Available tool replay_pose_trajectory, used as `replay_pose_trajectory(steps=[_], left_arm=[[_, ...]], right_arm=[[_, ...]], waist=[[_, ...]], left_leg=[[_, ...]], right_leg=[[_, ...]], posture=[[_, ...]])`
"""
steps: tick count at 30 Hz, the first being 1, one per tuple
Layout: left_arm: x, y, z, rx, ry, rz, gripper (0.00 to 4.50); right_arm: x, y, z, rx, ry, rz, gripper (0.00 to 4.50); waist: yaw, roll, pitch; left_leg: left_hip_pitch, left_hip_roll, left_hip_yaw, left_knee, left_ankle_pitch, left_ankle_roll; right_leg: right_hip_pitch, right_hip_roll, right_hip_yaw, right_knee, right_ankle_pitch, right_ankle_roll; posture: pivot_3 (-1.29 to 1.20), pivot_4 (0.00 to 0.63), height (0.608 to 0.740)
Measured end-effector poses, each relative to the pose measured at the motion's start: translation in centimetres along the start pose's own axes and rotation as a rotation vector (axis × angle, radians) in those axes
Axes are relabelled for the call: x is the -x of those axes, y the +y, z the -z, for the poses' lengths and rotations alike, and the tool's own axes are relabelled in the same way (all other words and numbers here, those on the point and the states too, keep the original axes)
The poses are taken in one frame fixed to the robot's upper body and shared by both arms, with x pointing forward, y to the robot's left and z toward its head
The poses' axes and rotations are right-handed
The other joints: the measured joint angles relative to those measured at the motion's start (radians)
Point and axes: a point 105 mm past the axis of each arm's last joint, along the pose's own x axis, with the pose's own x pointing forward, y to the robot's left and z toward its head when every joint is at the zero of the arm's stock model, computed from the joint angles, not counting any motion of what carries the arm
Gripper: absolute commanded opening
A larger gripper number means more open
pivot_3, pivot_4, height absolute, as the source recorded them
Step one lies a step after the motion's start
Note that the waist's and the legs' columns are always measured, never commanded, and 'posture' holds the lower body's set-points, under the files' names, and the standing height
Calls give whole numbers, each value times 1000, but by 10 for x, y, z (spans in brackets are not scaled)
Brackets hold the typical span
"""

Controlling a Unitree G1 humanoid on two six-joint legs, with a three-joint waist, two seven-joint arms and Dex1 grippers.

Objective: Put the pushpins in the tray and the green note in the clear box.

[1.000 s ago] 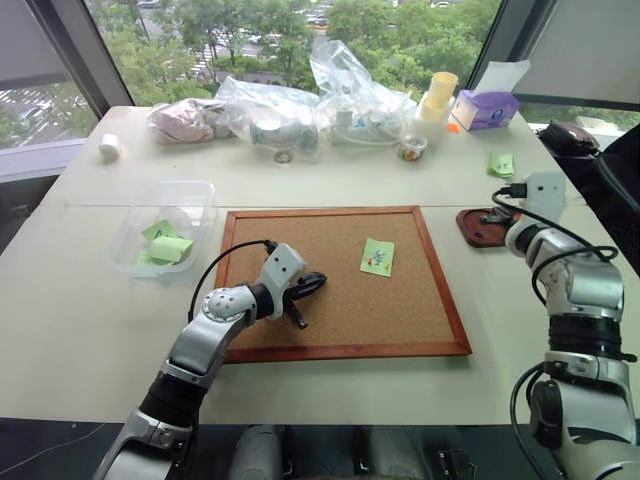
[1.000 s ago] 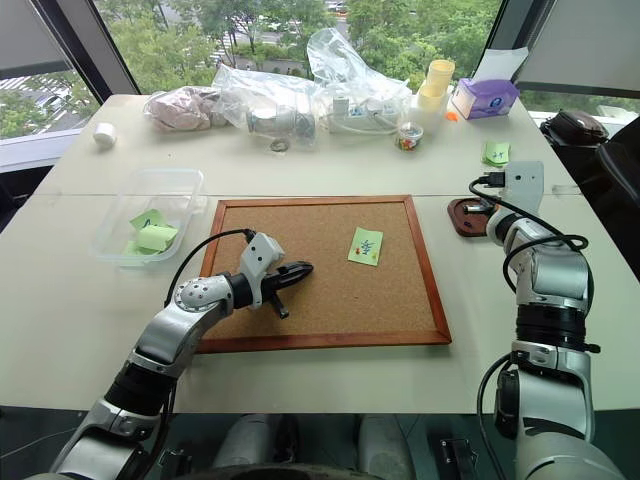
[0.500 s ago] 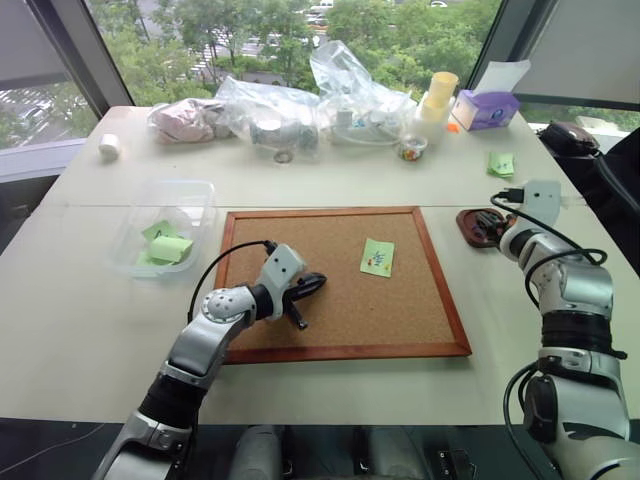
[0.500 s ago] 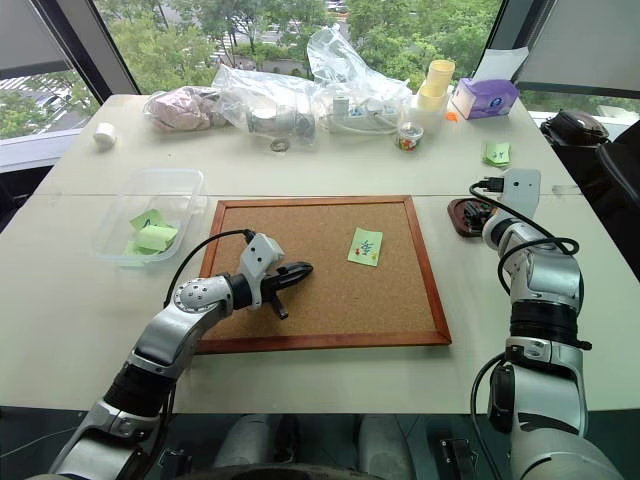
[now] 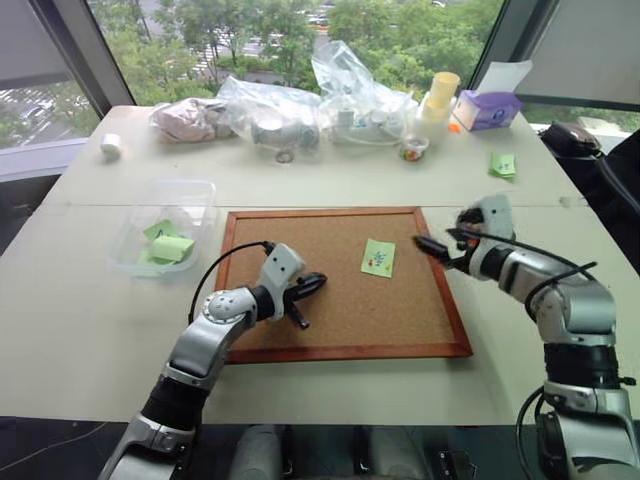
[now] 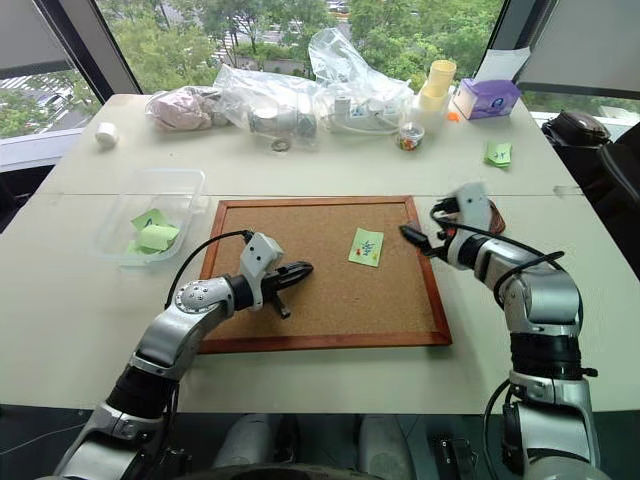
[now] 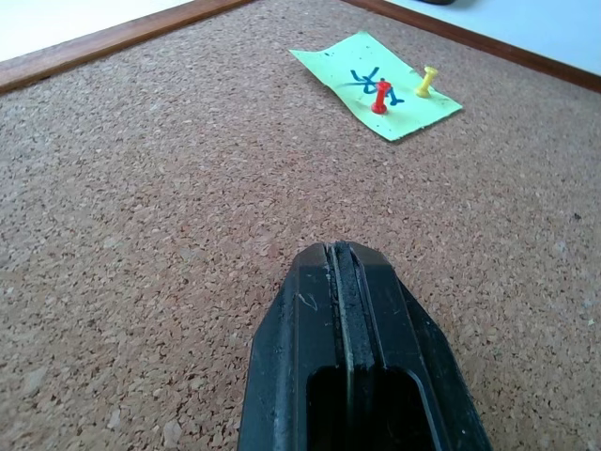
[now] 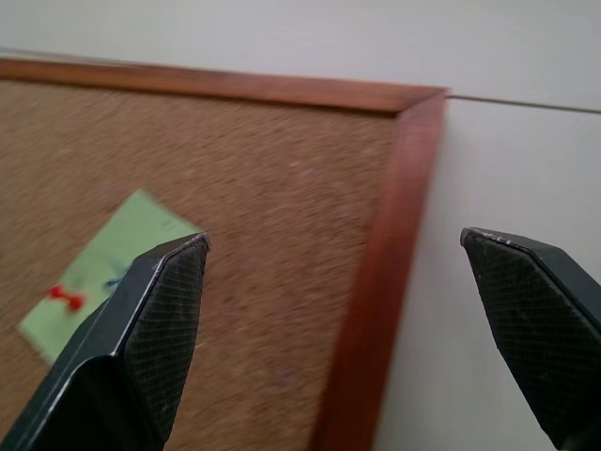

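Still pinned: green note [image 7: 376,85] held by red pushpin [image 7: 380,97], yellow pushpin [image 7: 426,82]. Right gripper [image 5: 437,246] wide, empty; left gripper [image 5: 308,287] closed, empty. Risk: tiny pin slips between fingertips, note tears.

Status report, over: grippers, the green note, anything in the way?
Left gripper shut, empty, on the cork board. Right gripper open at the board's right edge. Green note pinned by red pin and yellow pin. Path clear.

Pale table [image 5: 330,170] before big windows [image 5: 260,40] (green trees outside).
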Motion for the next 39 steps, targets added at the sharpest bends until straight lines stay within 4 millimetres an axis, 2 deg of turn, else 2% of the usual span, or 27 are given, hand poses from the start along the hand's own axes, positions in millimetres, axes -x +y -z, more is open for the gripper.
replay_pose_trajectory(steps=[3, 5, 8, 11, 15, 18, 21, 39], left_arm=[[-4, -2, 0, 24, 1, 11, 0], [-6, -2, -1, 29, 0, 15, 0], [-7, -2, -1, 34, -1, 17, 0], [-9, -2, -1, 38, -1, 19, 0], [-11, -4, -2, 40, -4, 23, 0], [-12, -5, -2, 39, -4, 25, 0], [-12, -5, -2, 39, -4, 26, 0], [-11, -5, -2, 37, -4, 25, 0]], right_arm=[[1, 16, 3, 46, 15, -51, 4426], [-2, 24, 14, 60, 50, -78, 4426], [-4, 31, 23, 85, 75, -92, 4426], [-4, 39, 22, 120, 71, -113, 4426], [-6, 40, 24, 184, 64, -100, 4426], [-6, 39, 22, 216, 51, -89, 3617], [-7, 39, 23, 236, 48, -88, 2271], [-9, 39, 36, 288, 74, -107, 2271]], waist=[[5, 0, 0], [6, 0, 0], [8, 0, 0], [10, 0, 0], [18, 0, 0], [23, 0, 0], [24, 0, 0], [23, 0, 0]], left_leg=[[0, -1, -1, 0, 0, 0], [0, -1, -1, 1, 0, 1], [0, -2, -2, 1, -1, 1], [0, -2, -3, 1, -1, 1], [0, -2, -3, 1, -1, 2], [0, -2, -3, 1, -1, 2], [0, -2, -3, 1, -1, 2], [0, -2, -3, 1, -1, 2]], right_leg=[[0, 0, 0, 0, 0, 0], [1, 0, 0, 0, 0, 0], [2, -1, 0, 0, 0, 0], [3, -1, -1, 0, 0, 0], [3, -1, -1, -1, 0, 0], [3, -1, -1, -1, 0, 0], [3, -1, -1, -1, 0, 0], [3, -1, -1, -1, 0, 0]], posture=[[0, 150, 740], [0, 150, 740], [0, 150, 740], [0, 150, 740], [0, 150, 740], [0, 150, 740], [0, 150, 740], [0, 150, 740]])
